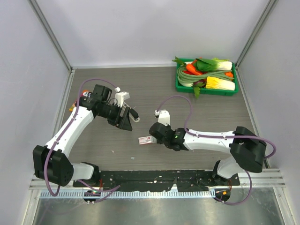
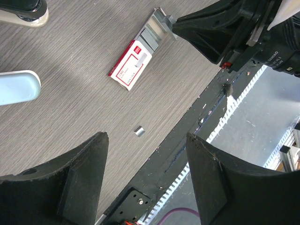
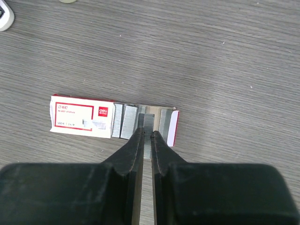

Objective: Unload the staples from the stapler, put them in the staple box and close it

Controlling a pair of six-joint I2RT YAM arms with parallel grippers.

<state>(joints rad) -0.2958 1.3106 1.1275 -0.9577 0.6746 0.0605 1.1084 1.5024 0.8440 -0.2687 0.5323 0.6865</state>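
I work on a table (image 1: pixel 154 89) with a dark grey wood-grain top that fills the middle of the overhead view. Plain pale walls close it in: a back wall (image 1: pixel 154 28) across the top, a left wall (image 1: pixel 23 70) and a right wall (image 1: pixel 281 70). Slanting metal posts (image 1: pixel 51 33) mark the corners. Along the bottom runs a black rail (image 1: pixel 154 177), then a brushed steel sheet (image 1: pixel 150 211). The light is soft and even, and the shadows are faint.
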